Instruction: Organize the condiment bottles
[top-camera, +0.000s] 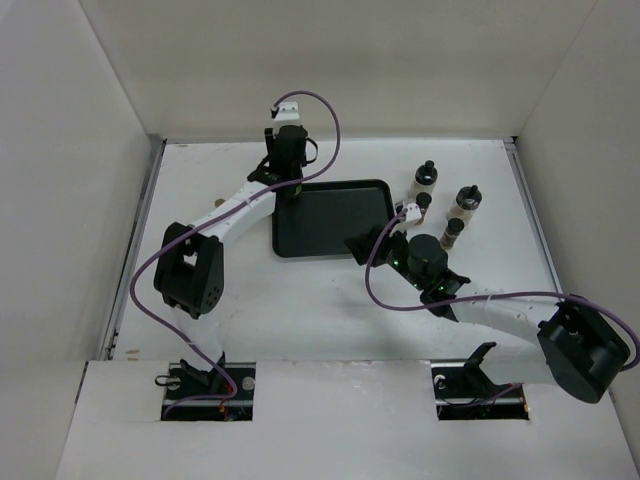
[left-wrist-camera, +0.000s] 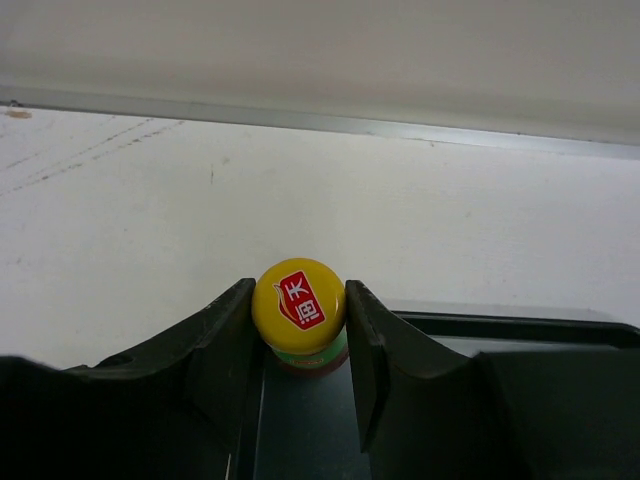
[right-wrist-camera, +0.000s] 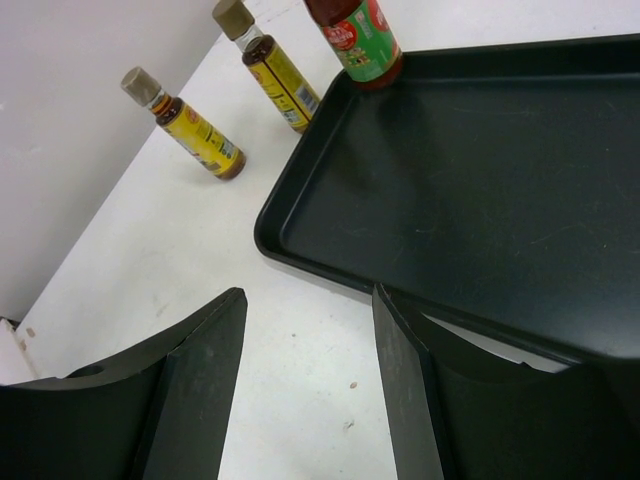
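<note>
From the top external view I see the left arm stretched out to the far left corner of the black tray (top-camera: 330, 215), with the left pincer (top-camera: 289, 186) pointing nearly level there; its wrist hides whatever it holds. The right pincer (top-camera: 360, 243) hangs just off the tray's near right corner. To the right of the tray, on the white tabletop (top-camera: 200, 180), stand the cream black-capped bottles, one (top-camera: 427, 177) farther back and one (top-camera: 467, 200) more to the right; the tiny dark jars stand near them, one (top-camera: 423, 203) just beside the tray and one (top-camera: 453, 232) nearer to me.

On the left wrist view the left pincer (left-wrist-camera: 298, 287) is closed around the tall red-labelled bottle (left-wrist-camera: 299, 305); both fingers (left-wrist-camera: 225, 340) touch the sides of its yellow cap, and the bottle stands upright in the tray's corner.

On the right wrist view the right pincer (right-wrist-camera: 308, 290) is partly open with nothing between its fingers (right-wrist-camera: 205, 380), over the tray's rim (right-wrist-camera: 262, 235) and bare tabletop. The tall bottle's base sits in the tray's far corner. The yellow-labelled bottles stand on the tabletop beyond the tray, one (right-wrist-camera: 275, 70) near its edge and one (right-wrist-camera: 190, 125) farther out.
</note>
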